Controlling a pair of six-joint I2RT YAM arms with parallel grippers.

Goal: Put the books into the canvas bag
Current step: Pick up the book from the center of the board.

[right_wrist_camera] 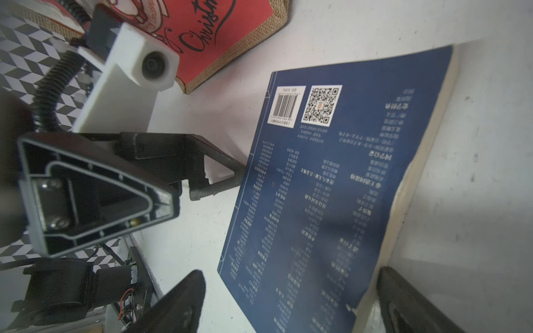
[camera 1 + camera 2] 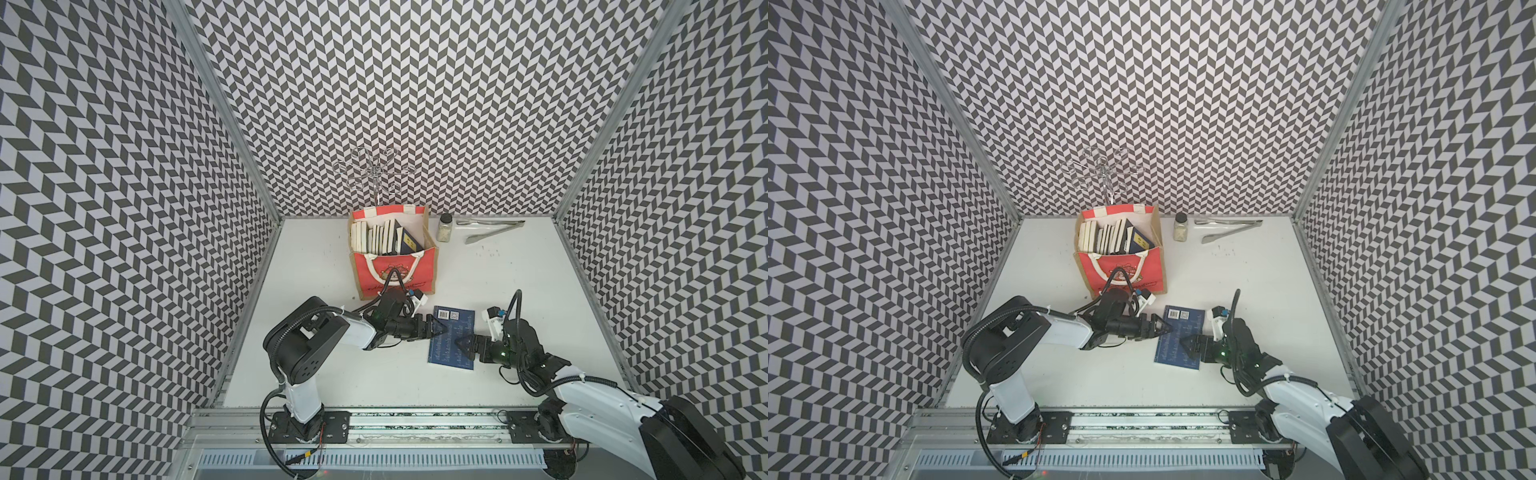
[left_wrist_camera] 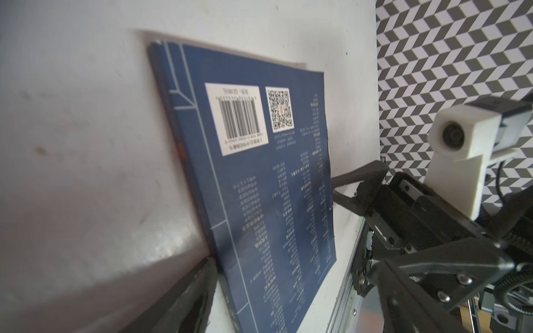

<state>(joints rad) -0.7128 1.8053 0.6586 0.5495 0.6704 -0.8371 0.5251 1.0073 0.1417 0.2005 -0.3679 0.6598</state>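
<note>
Navy book (image 2: 452,338) lies flat on the table (image 2: 332,353), barcode up, just near of the red bag (image 2: 419,270) holding the other books (image 2: 376,239). Your left gripper (image 2: 445,328) and right gripper (image 2: 458,343) flank it, both open and empty. Pinch carelessly and so thin a book may skid instead of lifting.

I work in a lab test cell, not a home. Chevron-print walls (image 2: 415,83) box in my white table (image 2: 316,374) on three sides, joined by bare aluminium posts (image 2: 224,112). My left arm (image 2: 307,345) and right arm (image 2: 590,399) are bolted to a metal rail (image 2: 415,417) along the front.
</note>
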